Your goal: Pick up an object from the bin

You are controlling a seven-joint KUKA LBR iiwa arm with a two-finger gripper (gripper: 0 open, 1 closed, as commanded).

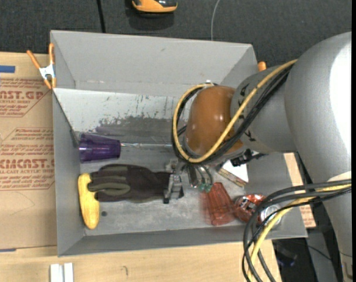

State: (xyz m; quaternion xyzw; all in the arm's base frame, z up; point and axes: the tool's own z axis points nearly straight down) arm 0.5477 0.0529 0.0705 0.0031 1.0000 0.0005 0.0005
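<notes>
In the lower middle of the grey metal bin, the claw sits low over the floor at the cuff end of a dark brown glove. The glove lies flat, its cuff to the right against the claw and its digits pointing left. Whether the claw is apart, together or clamped on the cuff cannot be told, because the metal parts there overlap the dark fabric. The view does not show whether the glove is gripped or only touched.

Above the claw, the wrist carries a rounded orange cover, with yellow and black cables looping round its left side. The grey arm fills the right of the view.

5 other things lie near the glove. A purple cup lies on its side just above the glove's digits, its mouth to the left. A yellow banana-shaped piece lies along the left wall, touching the glove's fingertips. To the right of the claw, a reddish see-through piece rests on the floor, and just beyond it lies a small red and white thing, too small to identify. A white flat piece shows partly under the arm.
</notes>
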